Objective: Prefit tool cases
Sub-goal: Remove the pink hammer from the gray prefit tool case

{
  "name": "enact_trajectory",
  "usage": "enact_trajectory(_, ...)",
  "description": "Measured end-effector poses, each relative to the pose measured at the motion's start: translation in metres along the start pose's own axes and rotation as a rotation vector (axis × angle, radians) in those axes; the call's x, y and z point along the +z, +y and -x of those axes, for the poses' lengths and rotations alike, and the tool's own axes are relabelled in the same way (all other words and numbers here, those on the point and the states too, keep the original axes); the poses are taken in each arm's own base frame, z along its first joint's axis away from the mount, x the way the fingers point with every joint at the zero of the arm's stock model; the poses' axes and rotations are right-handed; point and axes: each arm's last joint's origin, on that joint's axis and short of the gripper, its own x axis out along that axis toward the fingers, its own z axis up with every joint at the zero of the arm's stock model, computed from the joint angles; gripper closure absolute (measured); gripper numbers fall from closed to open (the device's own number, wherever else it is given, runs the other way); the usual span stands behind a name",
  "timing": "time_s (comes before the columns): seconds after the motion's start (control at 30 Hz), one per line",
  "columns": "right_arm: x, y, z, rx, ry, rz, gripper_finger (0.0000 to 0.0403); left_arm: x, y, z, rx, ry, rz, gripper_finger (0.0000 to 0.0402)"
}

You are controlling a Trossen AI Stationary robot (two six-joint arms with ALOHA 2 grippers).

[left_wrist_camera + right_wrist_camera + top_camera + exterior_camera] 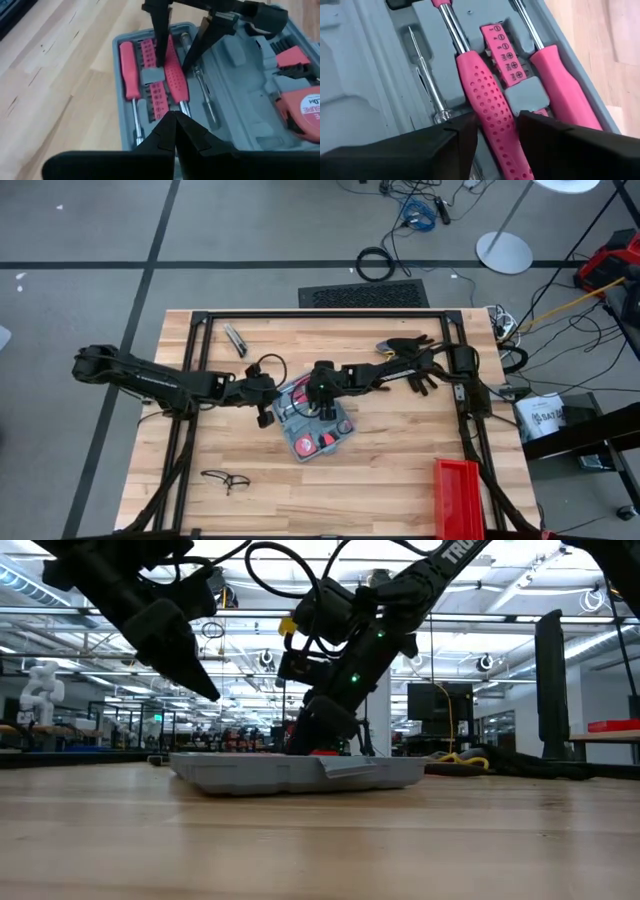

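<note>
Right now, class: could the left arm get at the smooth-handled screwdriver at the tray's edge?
Probably yes. The left gripper is shut, just short of the smooth-handled screwdriver, nothing between; the right gripper straddles the dotted-handle screwdriver alongside.

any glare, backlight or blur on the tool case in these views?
Low view: bright ceiling lights behind backlight the arms into near-silhouettes above the tool case. Right wrist view: right gripper fingers blurred, straddling the dotted red handle, highlights on the shafts. Left wrist view: left gripper shut, soft-edged; tray evenly lit. High view: even light, no hard shadows.
</note>
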Motion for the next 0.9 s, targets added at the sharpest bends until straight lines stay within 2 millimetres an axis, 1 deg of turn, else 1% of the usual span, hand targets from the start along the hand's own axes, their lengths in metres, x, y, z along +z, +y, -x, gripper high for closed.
enact_trajectory(0.07, -0.002, 0.000, -0.002, 0.002, 0.007, -0.001, 0.0298, 0.000, 0.000, -0.001, 0.000, 0.002, -0.002, 0.0393)
enact_trajectory(0.13, -0.002, 0.001, -0.004, -0.001, 0.011, 0.012, 0.0330, 0.000, 0.000, -0.001, 0.000, 0.000, -0.001, 0.0393)
enact_trajectory(0.17, -0.002, 0.001, -0.004, -0.002, 0.009, 0.014, 0.0337, 0.000, 0.000, -0.001, -0.001, -0.003, 0.000, 0.0393)
enact_trajectory(0.33, -0.001, 0.000, -0.003, -0.008, -0.002, 0.015, 0.0351, 0.000, 0.000, -0.001, -0.002, -0.003, 0.001, 0.0393)
enact_trajectory(0.47, 0.004, 0.002, 0.006, -0.012, -0.027, 0.025, 0.0351, 0.000, 0.000, -0.001, -0.002, -0.003, 0.001, 0.0393)
enact_trajectory(0.53, 0.008, 0.004, 0.012, -0.014, -0.043, 0.031, 0.0358, 0.000, 0.000, -0.001, -0.002, -0.002, 0.001, 0.0393)
enact_trajectory(0.63, 0.012, 0.005, 0.022, -0.024, -0.052, 0.039, 0.0401, 0.000, 0.000, -0.001, -0.002, -0.003, 0.001, 0.0393)
enact_trajectory(0.8, 0.016, 0.005, 0.029, -0.034, -0.074, 0.040, 0.0398, 0.000, 0.000, -0.001, -0.002, -0.003, 0.002, 0.0393)
enact_trajectory(0.9, 0.016, 0.005, 0.028, -0.036, -0.073, 0.039, 0.0399, 0.001, 0.000, -0.001, -0.002, -0.003, 0.002, 0.0393)
